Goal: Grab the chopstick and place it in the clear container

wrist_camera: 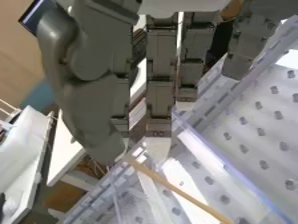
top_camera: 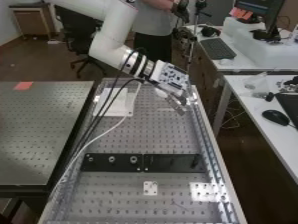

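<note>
1. In the wrist view, the chopstick [wrist_camera: 174, 187] has one end at the tip of the thumb [wrist_camera: 86, 95]; its long axis runs straight outward from there, aslant to the fingers [wrist_camera: 160, 97], above the perforated bench [top_camera: 176, 195].
2. The thumb and fingers are closed in a pinch on the chopstick near that end.
3. In the high view, the white arm [top_camera: 111, 45] slants from the upper left to the hand [top_camera: 170, 90], right of centre in the upper half, fingers angled toward the lower right.
</note>
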`<action>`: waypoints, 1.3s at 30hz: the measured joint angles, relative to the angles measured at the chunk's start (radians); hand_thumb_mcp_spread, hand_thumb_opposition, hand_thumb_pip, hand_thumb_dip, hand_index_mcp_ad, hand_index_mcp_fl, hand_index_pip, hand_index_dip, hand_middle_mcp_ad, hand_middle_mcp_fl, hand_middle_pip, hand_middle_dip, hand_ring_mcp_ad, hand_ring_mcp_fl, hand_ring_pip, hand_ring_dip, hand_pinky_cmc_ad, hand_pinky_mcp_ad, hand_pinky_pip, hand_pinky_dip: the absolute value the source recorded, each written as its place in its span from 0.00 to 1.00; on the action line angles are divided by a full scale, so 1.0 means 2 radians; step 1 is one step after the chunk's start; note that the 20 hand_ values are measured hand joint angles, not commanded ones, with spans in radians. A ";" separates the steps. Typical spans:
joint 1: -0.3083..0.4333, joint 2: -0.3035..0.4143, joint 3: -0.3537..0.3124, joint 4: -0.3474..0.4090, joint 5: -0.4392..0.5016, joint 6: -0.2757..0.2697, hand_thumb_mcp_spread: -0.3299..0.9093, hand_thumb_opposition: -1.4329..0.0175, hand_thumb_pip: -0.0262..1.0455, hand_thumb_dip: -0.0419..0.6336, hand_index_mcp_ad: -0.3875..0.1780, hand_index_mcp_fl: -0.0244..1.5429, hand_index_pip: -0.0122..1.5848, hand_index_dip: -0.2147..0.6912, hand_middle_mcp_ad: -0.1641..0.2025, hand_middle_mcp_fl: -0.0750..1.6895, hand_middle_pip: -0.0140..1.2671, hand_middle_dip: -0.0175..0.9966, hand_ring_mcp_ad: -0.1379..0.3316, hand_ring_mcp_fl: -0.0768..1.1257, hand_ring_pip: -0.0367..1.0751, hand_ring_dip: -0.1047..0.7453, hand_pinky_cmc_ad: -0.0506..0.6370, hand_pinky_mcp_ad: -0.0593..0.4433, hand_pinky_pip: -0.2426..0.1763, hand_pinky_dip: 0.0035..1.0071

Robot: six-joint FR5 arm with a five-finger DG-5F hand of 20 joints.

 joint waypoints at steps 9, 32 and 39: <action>0.000 0.001 0.001 0.007 -0.008 0.000 0.71 0.38 0.47 0.53 0.27 0.63 0.10 0.66 0.55 0.63 0.13 0.70 0.41 0.40 0.13 0.78 0.62 0.77 0.58 0.23; -0.046 0.135 -0.077 0.128 -0.014 -0.121 0.46 0.52 0.35 0.23 0.30 0.27 0.02 0.73 0.57 0.17 0.07 0.44 0.58 0.09 0.11 0.51 0.77 0.83 0.32 0.44; -0.064 0.191 -0.122 0.155 -0.051 -0.225 0.46 0.53 0.36 0.19 0.29 0.24 0.02 0.71 0.61 0.16 0.09 0.40 0.58 0.08 0.12 0.44 0.79 0.87 0.35 0.39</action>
